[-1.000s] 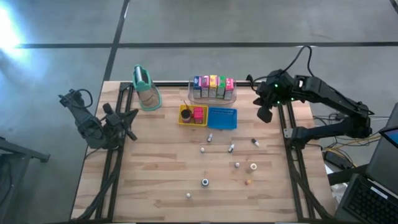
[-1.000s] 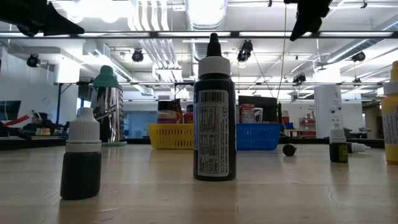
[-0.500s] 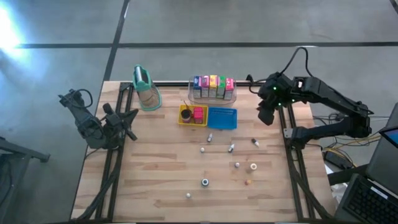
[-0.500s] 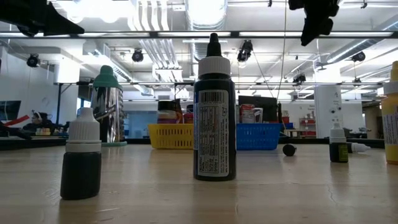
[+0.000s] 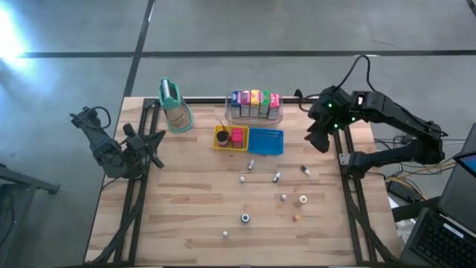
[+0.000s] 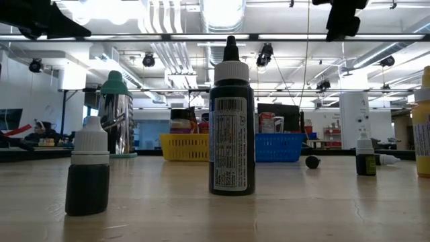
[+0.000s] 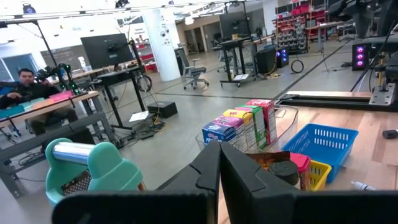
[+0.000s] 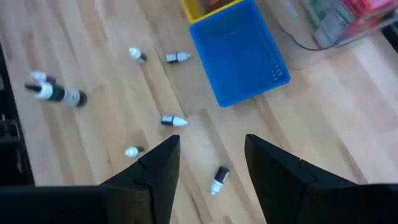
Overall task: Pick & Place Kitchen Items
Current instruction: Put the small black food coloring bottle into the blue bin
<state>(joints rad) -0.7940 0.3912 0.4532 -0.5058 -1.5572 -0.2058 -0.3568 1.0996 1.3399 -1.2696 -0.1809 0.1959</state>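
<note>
Several colourful cartons (image 5: 254, 104) stand in a row in a clear bin at the table's far edge and also show in the left wrist view (image 7: 242, 124). A red block (image 5: 237, 136) lies in the yellow tray (image 5: 221, 146). Several small white-capped bottles (image 5: 277, 176) are scattered on the wood; some stand, like the dark bottle (image 6: 232, 128), and others lie down (image 8: 175, 121). My right gripper (image 8: 211, 155) hangs open high over the table's far right (image 5: 318, 138), pointing down at the bottles. My left gripper (image 7: 219, 171) waits shut at the left edge (image 5: 152, 141).
A blue tray (image 5: 265, 141) sits beside the yellow one. A shiny metal grater with a teal handle and base stands at the far left. Arm frames run along both side edges of the table. Bare wood lies on the table's left half (image 5: 186, 201).
My right gripper has opened and turned about its wrist, tipping its fingers further down, while staying high over the table's far right. Nothing on the table has moved.
</note>
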